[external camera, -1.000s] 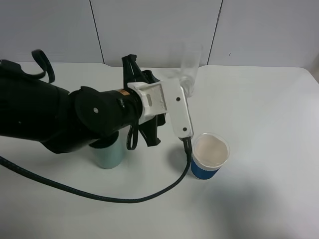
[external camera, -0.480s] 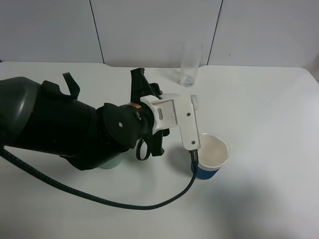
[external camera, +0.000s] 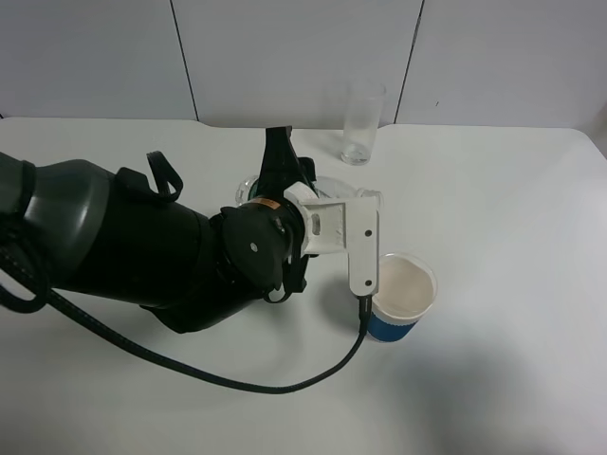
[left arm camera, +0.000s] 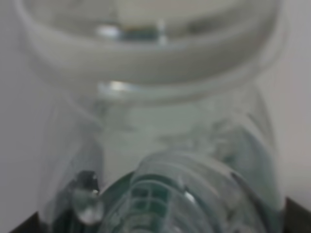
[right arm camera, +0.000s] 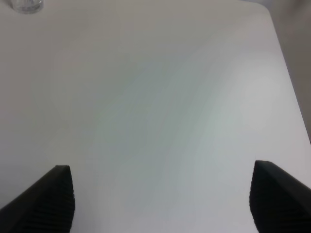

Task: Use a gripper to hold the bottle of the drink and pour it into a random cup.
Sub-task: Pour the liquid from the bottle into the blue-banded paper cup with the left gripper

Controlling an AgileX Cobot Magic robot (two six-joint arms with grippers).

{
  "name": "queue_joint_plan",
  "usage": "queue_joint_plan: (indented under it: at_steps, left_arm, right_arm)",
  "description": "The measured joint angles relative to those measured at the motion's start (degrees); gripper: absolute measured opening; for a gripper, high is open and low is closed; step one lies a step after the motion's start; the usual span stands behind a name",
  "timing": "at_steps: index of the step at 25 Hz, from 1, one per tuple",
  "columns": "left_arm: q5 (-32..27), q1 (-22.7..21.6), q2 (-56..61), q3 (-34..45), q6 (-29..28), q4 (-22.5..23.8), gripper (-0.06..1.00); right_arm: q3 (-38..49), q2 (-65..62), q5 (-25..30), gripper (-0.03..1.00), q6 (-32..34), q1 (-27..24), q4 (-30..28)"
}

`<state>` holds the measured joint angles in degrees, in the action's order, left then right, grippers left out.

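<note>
My left gripper (external camera: pixel 334 201), black jaws on a black arm, is shut on the small clear bottle (external camera: pixel 249 186). It holds the bottle tilted above the table, just left of the blue paper cup (external camera: pixel 401 300). The arm hides most of the bottle in the high view. The left wrist view is filled by the bottle (left arm camera: pixel 160 145), blurred, with its green label low down. The cup stands upright with its white inside showing, and the white camera mount hangs at its left rim. My right gripper (right arm camera: pixel 160 204) is open and empty over bare table; it is out of the high view.
A tall clear glass (external camera: pixel 362 123) stands at the back of the white table (external camera: pixel 512 209); its base shows in the right wrist view (right arm camera: pixel 26 5). A black cable (external camera: pixel 285 384) loops across the table in front of the arm. The arm hides part of the table's left half.
The left arm has barely moved, but its wrist has rolled, tipping the bottle beside the blue cup. The pale teal cup seen earlier is now hidden by the arm.
</note>
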<state>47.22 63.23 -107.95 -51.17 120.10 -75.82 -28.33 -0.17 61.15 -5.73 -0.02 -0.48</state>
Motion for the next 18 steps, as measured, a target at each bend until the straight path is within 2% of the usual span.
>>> queue_joint_plan:
  at_steps: [9,18]
  left_arm:
    - [4.5,3.0,-1.2,0.0,4.8,0.4,0.55]
    - [5.5,4.6,-1.7,0.0,5.3,0.4,0.55]
  right_arm:
    - [0.0,0.0,0.0,0.74,0.0,0.0,0.0]
    - [0.0,0.0,0.0,0.74,0.0,0.0,0.0]
